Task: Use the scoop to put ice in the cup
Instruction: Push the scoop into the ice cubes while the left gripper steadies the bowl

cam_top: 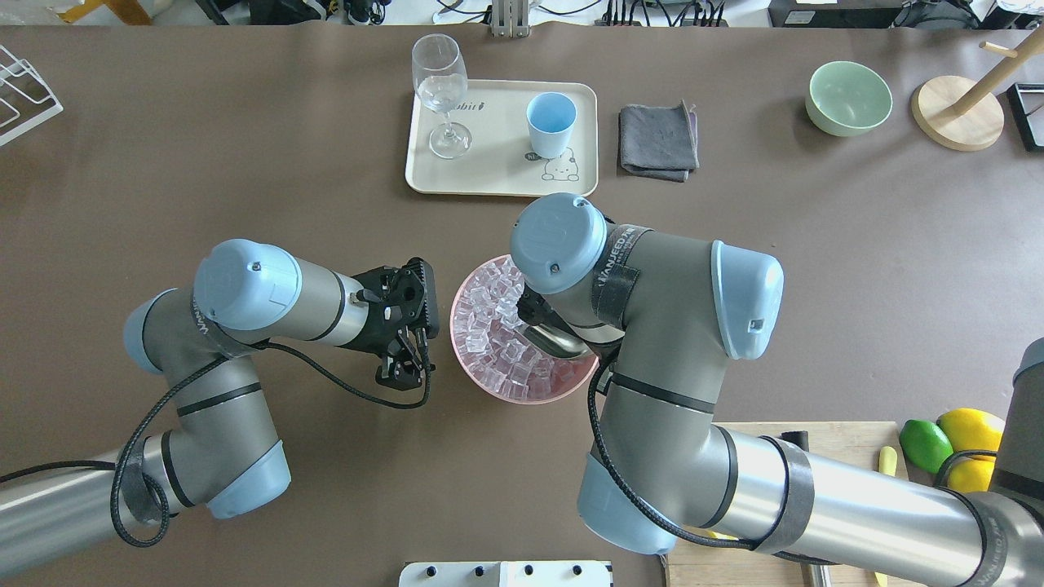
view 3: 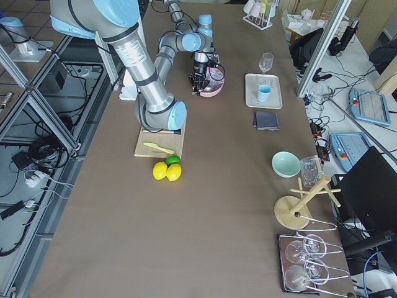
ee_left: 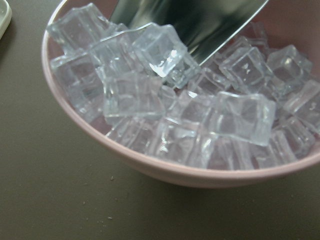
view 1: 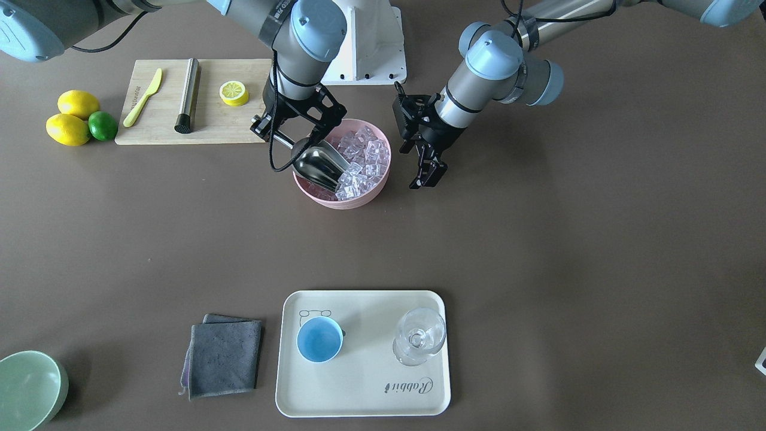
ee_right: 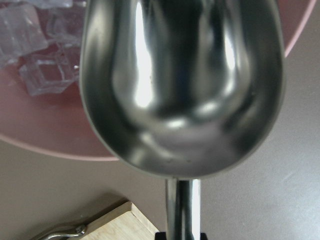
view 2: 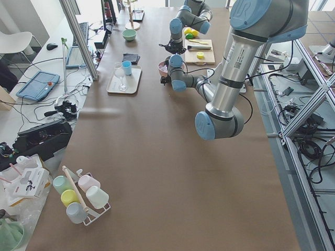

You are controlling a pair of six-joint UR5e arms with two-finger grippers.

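The steel scoop [view 1: 320,164] lies tilted in a pink bowl [view 1: 341,202], its mouth against the ice [view 1: 365,158]; its trough looks empty. My right gripper [view 1: 276,134] is shut on the scoop's handle at the bowl's edge. In the overhead view the arm hides that gripper and only the scoop's trough [cam_top: 559,342] shows. The right wrist view is filled by the scoop [ee_right: 182,85]. My left gripper [view 1: 426,179] hangs open and empty just beside the bowl, and its wrist view shows the ice [ee_left: 165,110] up close. The light-blue cup [view 1: 319,339] stands empty on a cream tray [view 1: 359,395].
A clear stemmed glass [view 1: 420,336] shares the tray. A grey cloth [view 1: 222,356] lies beside it and a pale-green bowl [view 1: 30,389] sits at the corner. A cutting board [view 1: 209,129] holds a yellow-green knife [view 1: 143,96], a metal cylinder [view 1: 188,96] and a lemon half [view 1: 233,93].
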